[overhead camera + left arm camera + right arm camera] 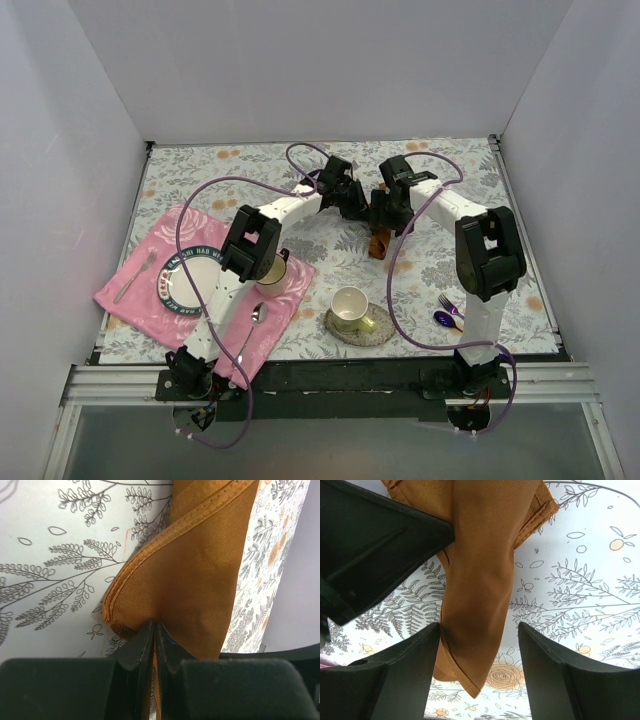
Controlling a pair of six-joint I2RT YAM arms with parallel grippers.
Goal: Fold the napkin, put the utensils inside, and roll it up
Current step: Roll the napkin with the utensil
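Rust-orange satin napkin [379,243] is found lying on the flower-patterned counter [440,270], bunched towards the far middle of it, between the two arms. In the left wrist view its stitched hem [131,567] is seen curling over. The left gripper [154,627] is clamped together on a fold of the napkin near that hem. The right gripper [479,627] is held apart, and the cloth [480,580] on the counter shows between its two fingers [410,670]; whether either finger touches it cannot be told. In the top view both grippers, left [358,203] and right [386,214], are seen close together just above the cloth. A small purple fork [452,304] and a dark blue-purple spoon [444,320] are noted lying side by side near the right arm's base, well apart from the napkin. A cream cup [349,307] on a saucer is recorded at the near middle, and a pink satin cloth [140,300] carrying a round plate [188,280] at the left.
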